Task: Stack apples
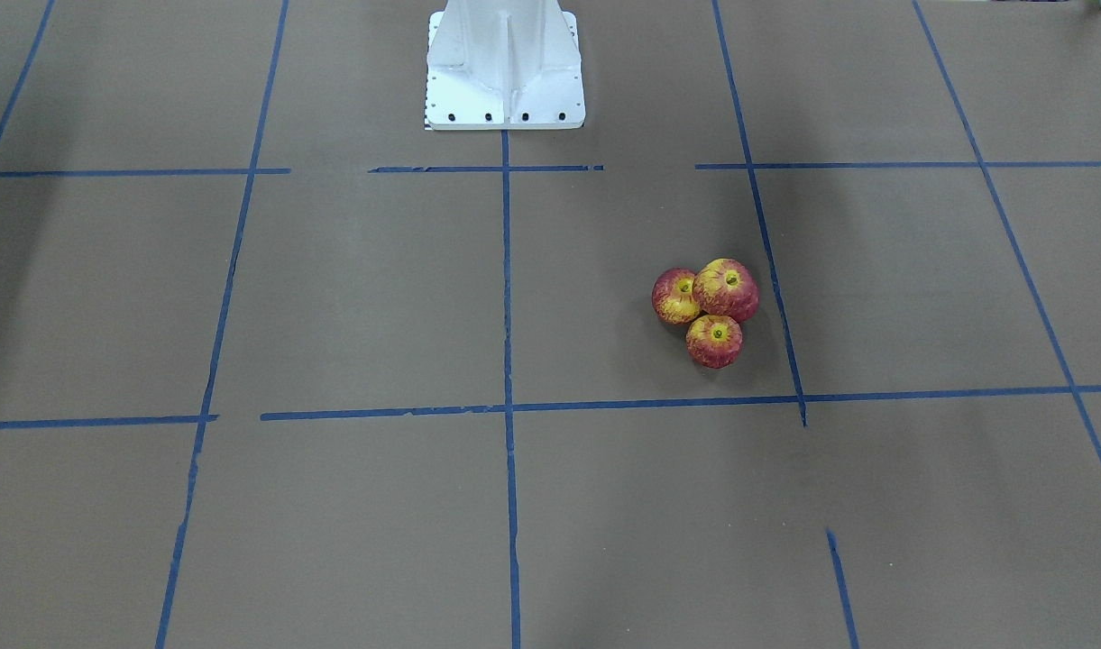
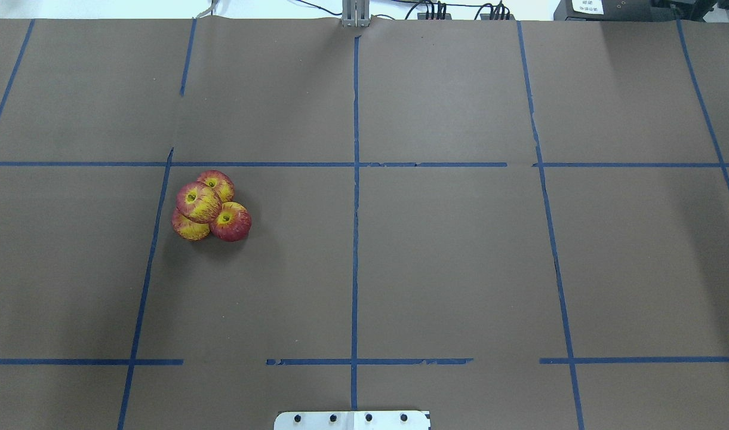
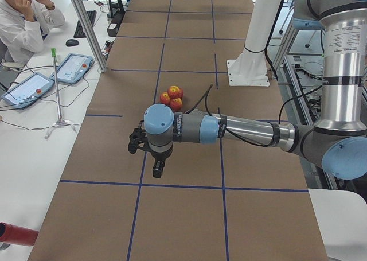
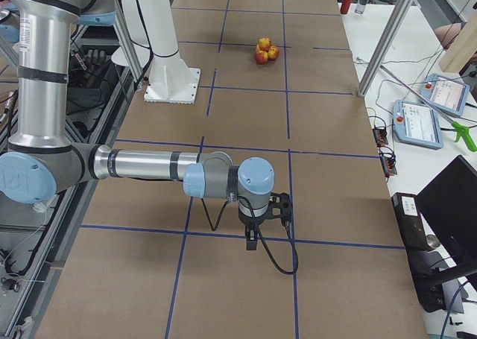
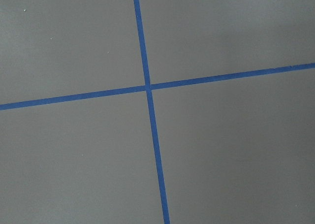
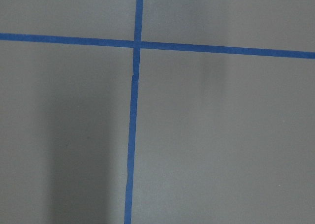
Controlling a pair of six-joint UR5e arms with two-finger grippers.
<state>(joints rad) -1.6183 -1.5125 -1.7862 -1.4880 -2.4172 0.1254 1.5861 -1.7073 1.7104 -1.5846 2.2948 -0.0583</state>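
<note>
- Plainly, in the front-facing view we see small round apples (image 1: 714, 341), red skin streaked with yellow, bunched together on the brown paper-covered bench (image 1: 334, 297). They sit on the view's right of the centre line of the blue tape grid (image 1: 507, 297), well in front of the white metal robot pedestal (image 1: 505, 72). Three show here: two on the bench, and a top apple (image 1: 726, 288) riding above them.
- In the overhead view we count four. Three touch one another on the bench, and the top apple (image 2: 198, 202) rests on them with its stem dimple turned up. The pile lies in the left half, just right of a tape line.
- From the exterior left view, the near arm reaches out across the bench. Its black two-finger left end effector (image 3: 157, 169) points down, well apart from the apples (image 3: 173, 96) beyond it. We cannot tell whether its fingers are apart or together.
- From the exterior right view, the black two-finger right end effector (image 4: 252, 238) hangs down near a tape line, and the apples (image 4: 264, 50) sit far off towards the other end. Here too we cannot tell its state.
- The left wrist view shows brown bench surface with a tape crossing.
- The right wrist view shows the same kind of crossing, with soft shadow on the paper.
</note>
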